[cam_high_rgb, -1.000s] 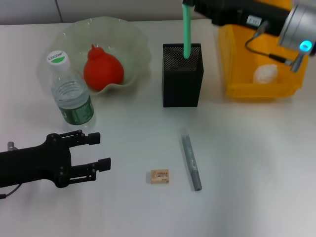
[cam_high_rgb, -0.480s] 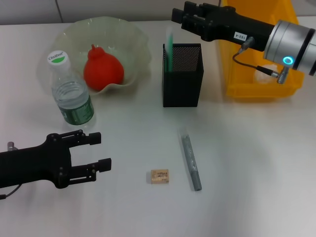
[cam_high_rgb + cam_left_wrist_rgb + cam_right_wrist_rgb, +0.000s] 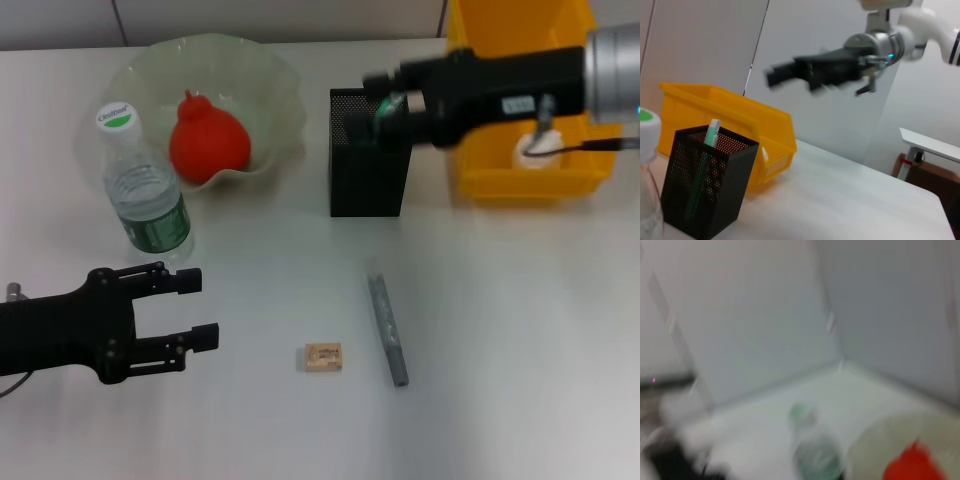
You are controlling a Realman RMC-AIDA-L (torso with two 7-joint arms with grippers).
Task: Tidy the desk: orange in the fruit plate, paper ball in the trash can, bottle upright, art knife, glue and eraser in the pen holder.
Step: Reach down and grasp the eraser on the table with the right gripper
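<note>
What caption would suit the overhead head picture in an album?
Right gripper above the black mesh pen holder; small tan eraser and grey stick lie on the white table.

Hidden, cropped and smeared

The right wrist view is heavily smeared: only a bottle (image 3: pixel 815 452), a red shape (image 3: pixel 912 465) (cut by the frame edge), the pale bowl around it and part of the left arm can be made out. In the head view the right gripper (image 3: pixel 385 105) hides part of the pen holder (image 3: pixel 368 175) rim, and the left arm (image 3: pixel 40 335) runs off-frame.
</note>
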